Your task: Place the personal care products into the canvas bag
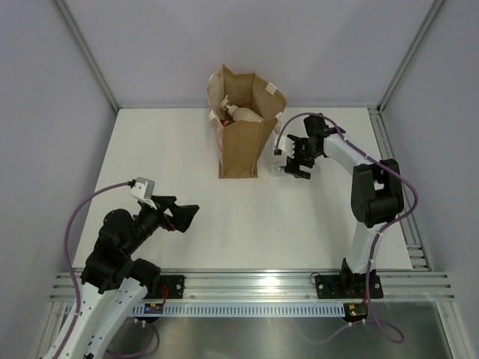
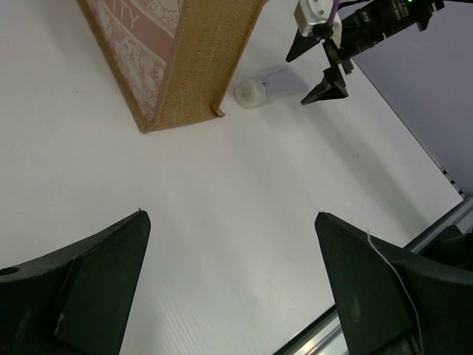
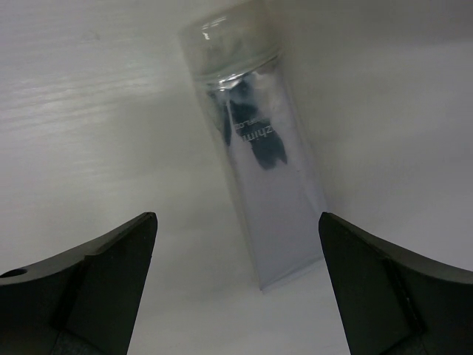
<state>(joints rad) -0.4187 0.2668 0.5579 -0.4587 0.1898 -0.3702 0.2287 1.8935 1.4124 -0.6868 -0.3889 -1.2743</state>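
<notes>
The canvas bag (image 1: pixel 241 146) stands upright toward the far side of the table (image 1: pixel 165 164). A beige-pink bottle (image 1: pixel 245 114) lies in its open mouth (something orange shows beside it). Just off the bag's right bottom corner, the silver tube (image 3: pixel 270 185) lies flat, cap toward the bag. The right gripper (image 1: pixel 298 168) hangs over the tube, jaws spread wide and gripping nothing. The left gripper (image 1: pixel 187 217) sits well apart from the bag on its near left, also spread wide and empty.
</notes>
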